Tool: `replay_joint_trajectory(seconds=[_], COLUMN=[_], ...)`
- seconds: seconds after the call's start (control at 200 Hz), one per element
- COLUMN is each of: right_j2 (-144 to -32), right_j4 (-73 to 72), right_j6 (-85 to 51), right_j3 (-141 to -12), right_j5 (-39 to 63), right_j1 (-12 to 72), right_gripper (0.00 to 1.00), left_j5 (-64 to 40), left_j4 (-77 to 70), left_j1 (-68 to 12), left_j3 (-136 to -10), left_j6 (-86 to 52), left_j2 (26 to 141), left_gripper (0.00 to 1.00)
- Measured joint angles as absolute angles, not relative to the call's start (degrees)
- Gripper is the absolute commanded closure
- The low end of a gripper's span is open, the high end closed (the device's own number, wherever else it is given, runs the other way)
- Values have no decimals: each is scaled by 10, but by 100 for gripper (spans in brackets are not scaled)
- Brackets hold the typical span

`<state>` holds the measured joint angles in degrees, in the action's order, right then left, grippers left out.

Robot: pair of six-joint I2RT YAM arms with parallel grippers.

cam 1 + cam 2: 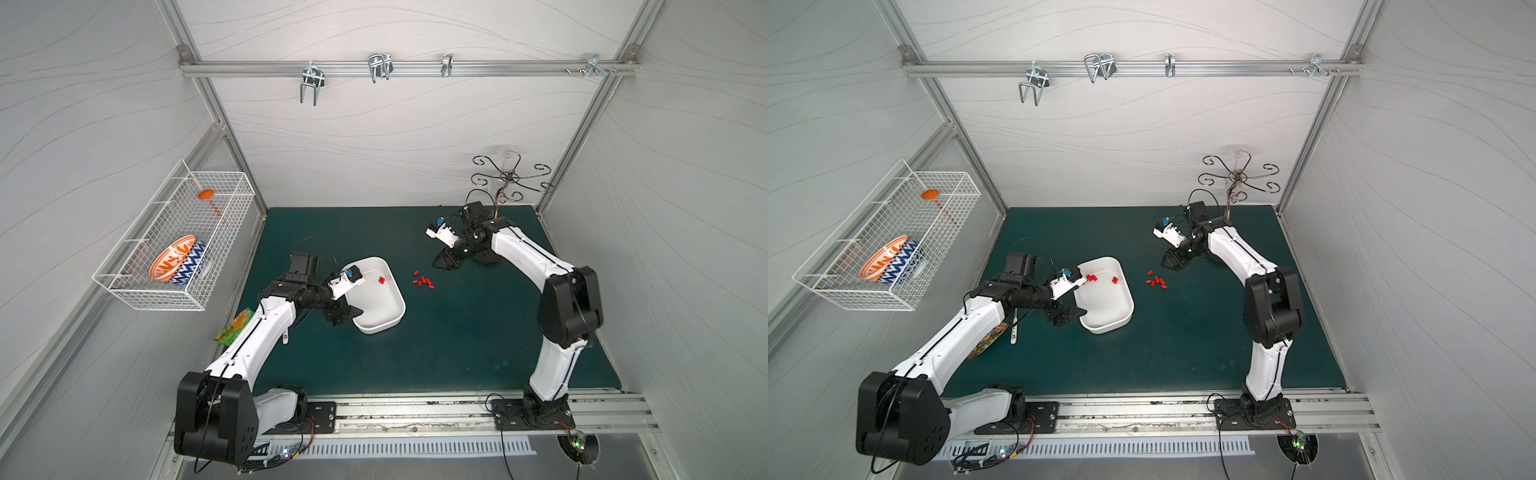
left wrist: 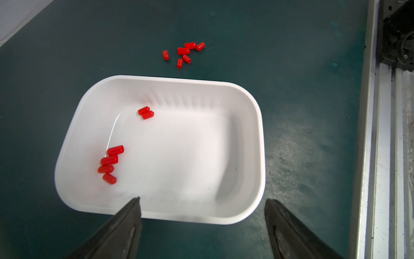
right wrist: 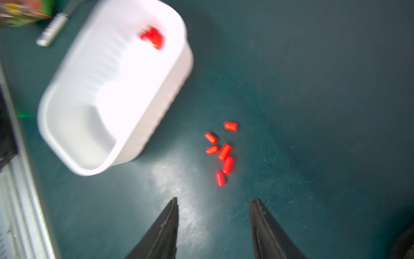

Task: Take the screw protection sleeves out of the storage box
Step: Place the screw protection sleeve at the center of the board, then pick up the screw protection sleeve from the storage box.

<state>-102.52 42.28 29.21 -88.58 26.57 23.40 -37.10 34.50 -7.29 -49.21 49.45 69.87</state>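
Screw protection sleeves (image 2: 109,163), red, twelve: six in storage box (image 2: 251,139), six on green mat (image 2: 291,67).
Left gripper (image 2: 202,200) spread wide, empty, at the box's near rim, one fingertip over the rim, the other outside it; boxed sleeves lie ahead, untouched, four clustered, two apart. Right gripper (image 3: 214,199) parted, empty, over the mat; loose sleeves (image 3: 224,152) lie just ahead of its fingertips, beside the box.

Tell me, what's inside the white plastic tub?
Six tiny red plastic caps: four together, two apart. A left gripper finger hides a bit of the white tub wall.
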Motion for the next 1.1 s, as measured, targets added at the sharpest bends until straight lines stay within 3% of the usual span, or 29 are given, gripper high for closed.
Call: replay_joint_trajectory(seconds=[0.205,0.47,0.841,1.101], right_j2=[-913,-818,-810,-805], right_j4=[415,384,339,330], right_j6=[309,316,312,309], right_j3=[-792,-666,-645,-637], right_j5=[337,370,403,418], right_j1=[240,198,87,74], right_gripper=[32,30,29,29], left_j5=[-340,-304,-251,-224], left_j4=[347,368,413,441], left_j1=[-87,-133,-172,-181], left_j3=[-571,-672,-838,-888], left_j6=[504,633,792,843], left_j2=[783,927,1108,1172], left_gripper=[23,35,54,59])
